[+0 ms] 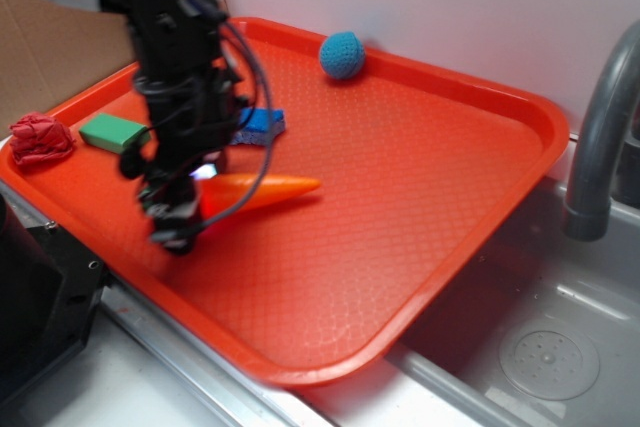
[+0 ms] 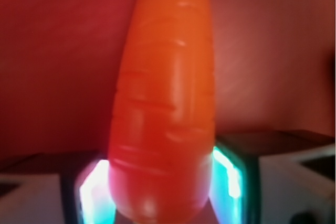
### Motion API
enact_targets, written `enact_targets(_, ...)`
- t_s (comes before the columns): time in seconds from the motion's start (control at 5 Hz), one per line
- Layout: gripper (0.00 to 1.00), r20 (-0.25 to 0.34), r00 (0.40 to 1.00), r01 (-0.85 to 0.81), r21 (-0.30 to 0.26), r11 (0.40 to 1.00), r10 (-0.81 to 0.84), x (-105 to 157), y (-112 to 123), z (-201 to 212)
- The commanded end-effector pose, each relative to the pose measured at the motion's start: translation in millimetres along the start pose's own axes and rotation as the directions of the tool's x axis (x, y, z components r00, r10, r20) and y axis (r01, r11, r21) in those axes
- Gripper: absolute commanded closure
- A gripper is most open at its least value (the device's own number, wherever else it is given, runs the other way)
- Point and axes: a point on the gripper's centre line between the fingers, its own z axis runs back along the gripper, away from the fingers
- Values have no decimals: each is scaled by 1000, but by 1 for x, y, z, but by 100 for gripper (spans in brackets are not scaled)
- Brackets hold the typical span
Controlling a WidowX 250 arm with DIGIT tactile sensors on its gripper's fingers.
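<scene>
Claw (image 1: 188, 209) seems closed on only the thick end of the carrot (image 2: 163, 103), so its smooth, tapered body could slip out and roll across the tray (image 1: 450, 207).

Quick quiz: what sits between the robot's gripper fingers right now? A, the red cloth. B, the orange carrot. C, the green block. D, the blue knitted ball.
B: in the wrist view the thick end of the carrot fills the gap between the fingers of the gripper, while the ball, green block and red cloth lie apart from it on the tray.
</scene>
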Motion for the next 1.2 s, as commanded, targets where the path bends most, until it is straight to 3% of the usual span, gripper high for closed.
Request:
enact_targets(0.0,100,255,861,-444,-47,895,441,-45,-10,96)
enact_targets(0.2,100,312,711,-646,-66,760,631,-62,-14,144)
enact_targets(0.4,100,297,698,-668,-56,742,651,-54,-4,156)
enact_targets(0.8,100,206,753,-638,-2,770,624,-27,13,154)
enact_targets(1.0,100,200,759,-630,-15,776,620,-23,16,148)
